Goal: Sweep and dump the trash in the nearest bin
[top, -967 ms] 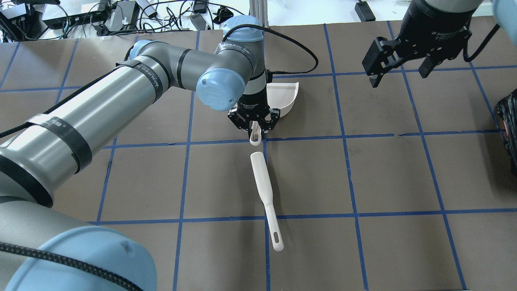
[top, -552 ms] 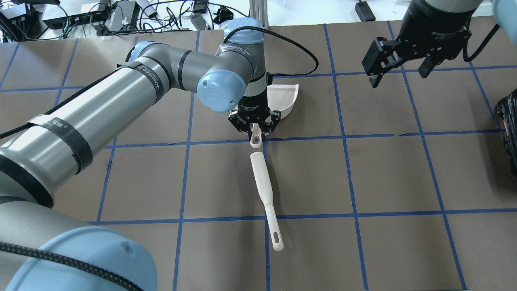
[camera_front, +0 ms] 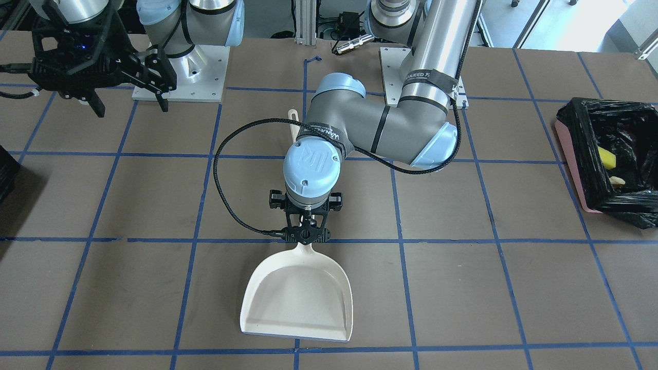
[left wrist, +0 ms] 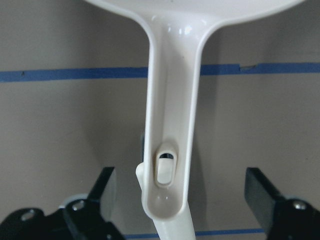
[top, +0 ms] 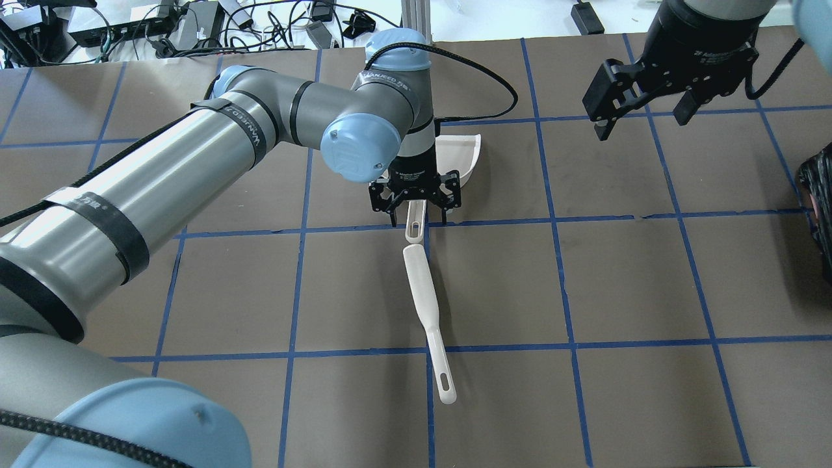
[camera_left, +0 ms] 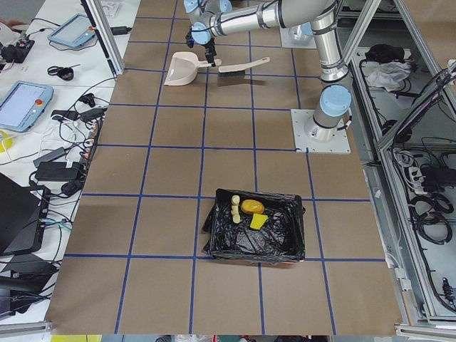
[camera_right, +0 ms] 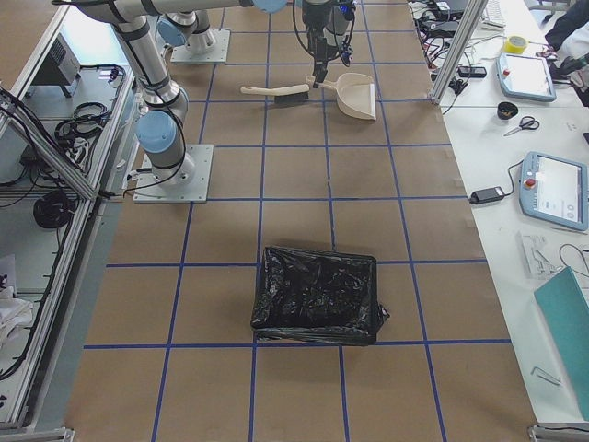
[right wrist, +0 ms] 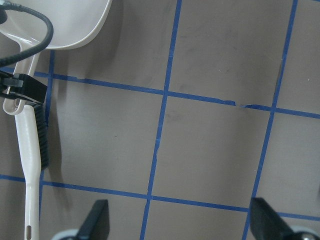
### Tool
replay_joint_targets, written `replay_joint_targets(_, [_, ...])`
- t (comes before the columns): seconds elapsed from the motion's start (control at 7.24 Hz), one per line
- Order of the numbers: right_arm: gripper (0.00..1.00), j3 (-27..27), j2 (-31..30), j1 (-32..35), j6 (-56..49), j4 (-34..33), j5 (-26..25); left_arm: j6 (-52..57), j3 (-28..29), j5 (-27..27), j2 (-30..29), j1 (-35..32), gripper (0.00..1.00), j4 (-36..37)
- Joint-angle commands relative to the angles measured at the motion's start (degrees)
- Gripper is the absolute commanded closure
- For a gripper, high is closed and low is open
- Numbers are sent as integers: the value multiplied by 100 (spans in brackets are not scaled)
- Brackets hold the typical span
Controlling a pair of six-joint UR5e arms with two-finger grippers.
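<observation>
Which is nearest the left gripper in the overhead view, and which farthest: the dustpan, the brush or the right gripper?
1. Dustpan: its handle lies between the fingers of the open left gripper.
2. Brush: its head starts just past the handle's end, on the robot's side.
3. Right gripper: open, far off at the view's upper right.

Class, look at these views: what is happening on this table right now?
The left tool is open, straddling the handle of the white dustpan, which rests on the table. The brush lies close by. The right tool hangs open and empty. The trash sits in the black-lined bin.
</observation>
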Motion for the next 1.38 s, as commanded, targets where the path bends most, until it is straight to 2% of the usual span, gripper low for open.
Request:
replay_joint_targets(0.0, [0, 0, 0, 3, 0, 0, 0, 62, 54, 23, 273, 86, 0, -42])
replay_joint_targets(0.28, [0, 0, 0, 3, 0, 8, -9, 516, 150, 33, 738, 716, 0, -464])
replay_joint_targets(0.41, [0, 0, 0, 3, 0, 8, -9, 1399, 203, 181, 984, 998, 0, -464])
replay_joint_targets(0.69, [0, 0, 0, 3, 0, 0, -9, 2161, 221, 226, 1607, 1560, 0, -893])
replay_joint_targets(1.1, [0, 0, 0, 3, 0, 8, -9, 2216, 116, 822, 2373, 1931, 0, -1272])
replay_joint_targets(1.24, [0, 0, 0, 3, -9, 8, -9, 2373, 107, 798, 2523, 2185, 0, -1316])
